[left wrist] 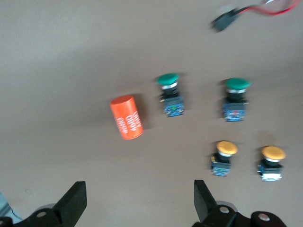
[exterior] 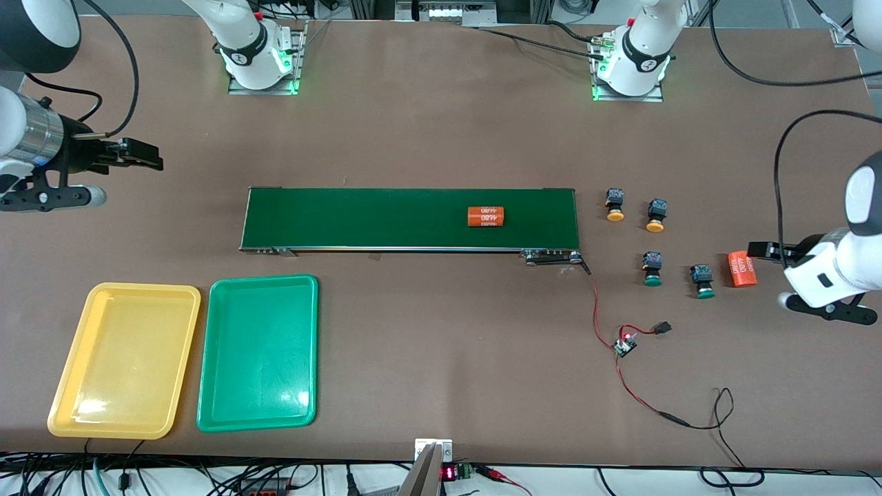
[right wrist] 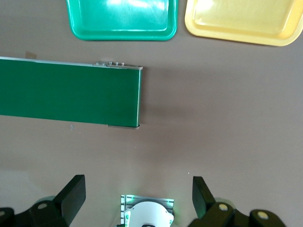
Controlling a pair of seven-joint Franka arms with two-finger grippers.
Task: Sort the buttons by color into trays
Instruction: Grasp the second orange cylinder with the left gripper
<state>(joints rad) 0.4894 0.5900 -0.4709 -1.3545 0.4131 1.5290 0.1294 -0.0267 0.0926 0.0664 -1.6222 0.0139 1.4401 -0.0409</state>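
Notably, all four buttons (exterior: 653,236) lie flat, caps toward the front camera.

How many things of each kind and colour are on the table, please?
Yellow buttons: 2
Green buttons: 2
Orange cylinders: 2, one on the belt, one beside the green buttons
Yellow tray: 1
Green tray: 1
Green belt: 1
Total: 9
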